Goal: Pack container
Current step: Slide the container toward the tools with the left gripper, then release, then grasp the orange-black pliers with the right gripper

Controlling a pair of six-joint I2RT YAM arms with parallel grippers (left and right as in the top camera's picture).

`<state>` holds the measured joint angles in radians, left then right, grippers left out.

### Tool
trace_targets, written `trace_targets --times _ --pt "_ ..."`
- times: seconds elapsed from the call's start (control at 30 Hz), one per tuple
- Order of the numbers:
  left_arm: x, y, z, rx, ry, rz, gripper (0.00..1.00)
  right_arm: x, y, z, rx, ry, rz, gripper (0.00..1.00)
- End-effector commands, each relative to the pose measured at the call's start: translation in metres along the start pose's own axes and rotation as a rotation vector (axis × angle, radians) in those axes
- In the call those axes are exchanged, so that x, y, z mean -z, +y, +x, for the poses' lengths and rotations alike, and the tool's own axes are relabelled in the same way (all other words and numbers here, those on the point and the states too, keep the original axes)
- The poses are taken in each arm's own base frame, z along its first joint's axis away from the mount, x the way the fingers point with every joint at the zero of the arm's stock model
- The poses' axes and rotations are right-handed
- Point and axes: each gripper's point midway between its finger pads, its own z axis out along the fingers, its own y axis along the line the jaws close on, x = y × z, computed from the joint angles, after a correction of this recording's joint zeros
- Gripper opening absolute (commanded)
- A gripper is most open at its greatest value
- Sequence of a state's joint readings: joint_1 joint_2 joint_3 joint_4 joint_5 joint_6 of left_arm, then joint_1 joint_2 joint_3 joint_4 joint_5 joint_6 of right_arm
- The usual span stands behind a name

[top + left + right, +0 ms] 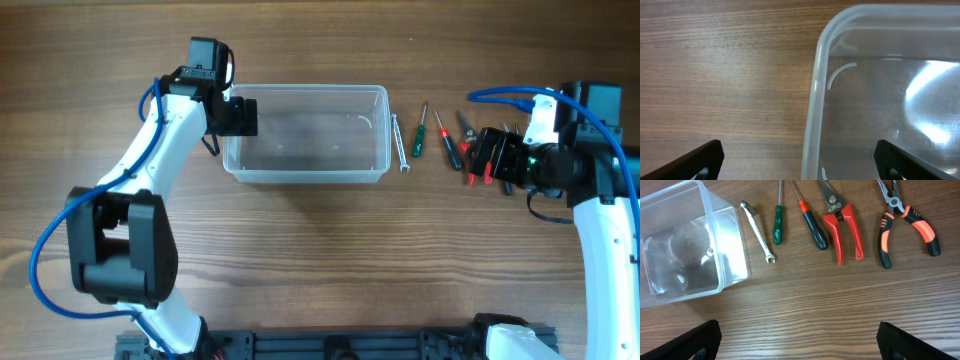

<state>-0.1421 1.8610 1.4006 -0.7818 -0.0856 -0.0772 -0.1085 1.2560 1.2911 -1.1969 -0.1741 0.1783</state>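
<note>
Container (310,130) – clear tub, left of centre on counter (320,260). Left claw (800,160) at its left end, fingers wide apart, one outside end wall, one over the inside. In row just right of tub: wrench (757,230), green screwdriver (777,225), black-handled screwdriver (814,227), red cutters (842,227), orange-black pliers (905,222). Right claw (800,340) over cutters and pliers – fingers apart.

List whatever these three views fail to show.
Overhead: the right gripper covers most of the pliers and red cutters.
Right wrist: the top edge cuts off the tips of the green screwdriver, black screwdriver, cutters and pliers.
Left wrist: the container runs off the right and bottom edges.
</note>
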Motion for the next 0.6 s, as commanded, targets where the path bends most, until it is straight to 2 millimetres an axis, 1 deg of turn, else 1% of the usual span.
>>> trace_targets --times 0.0,0.03,0.07,0.13,0.17,0.2,0.23,0.27,0.3,0.37,0.43,0.5,0.57 --pt "0.070 0.015 -0.031 0.033 -0.143 -0.028 1.00 0.005 -0.003 -0.007 -0.003 -0.026 0.022 1.00" --pt "0.097 0.030 -0.033 0.050 -0.179 -0.077 1.00 0.005 -0.003 -0.007 -0.002 -0.028 0.022 1.00" --pt "0.131 0.057 -0.032 0.093 -0.239 -0.152 1.00 0.005 -0.003 -0.008 -0.002 -0.032 0.022 1.00" --pt "0.155 0.086 -0.029 0.156 -0.283 -0.197 1.00 0.005 -0.002 -0.012 0.001 -0.046 0.021 1.00" --pt "0.168 0.110 -0.024 0.222 -0.305 -0.220 1.00 0.005 -0.009 -0.016 0.001 -0.065 0.060 1.00" --pt "0.177 0.134 -0.017 0.288 -0.311 -0.249 1.00 0.007 -0.021 -0.021 0.000 -0.092 0.134 1.00" --pt "0.182 0.161 -0.007 0.369 -0.303 -0.281 1.00 0.011 -0.041 -0.028 -0.010 -0.128 0.252 1.00" --pt "0.183 0.184 0.004 0.428 -0.280 -0.313 1.00 0.014 -0.052 -0.034 -0.043 -0.156 0.313 1.00" --pt "0.183 0.197 0.012 0.461 -0.264 -0.330 1.00 0.013 -0.055 -0.037 -0.048 -0.164 0.323 1.00" --pt "0.183 0.222 0.026 0.537 -0.241 -0.336 1.00 0.006 -0.068 -0.050 -0.077 -0.179 0.339 1.00" --pt "0.185 0.238 0.034 0.581 -0.235 -0.358 1.00 -0.011 -0.089 -0.055 -0.105 -0.136 0.370 1.00" --pt "0.186 0.243 0.038 0.597 -0.234 -0.366 1.00 -0.033 -0.107 -0.051 -0.114 -0.049 0.384 1.00" --pt "0.186 0.244 0.038 0.599 -0.233 -0.368 1.00 -0.048 -0.115 -0.046 -0.118 0.008 0.379 1.00"
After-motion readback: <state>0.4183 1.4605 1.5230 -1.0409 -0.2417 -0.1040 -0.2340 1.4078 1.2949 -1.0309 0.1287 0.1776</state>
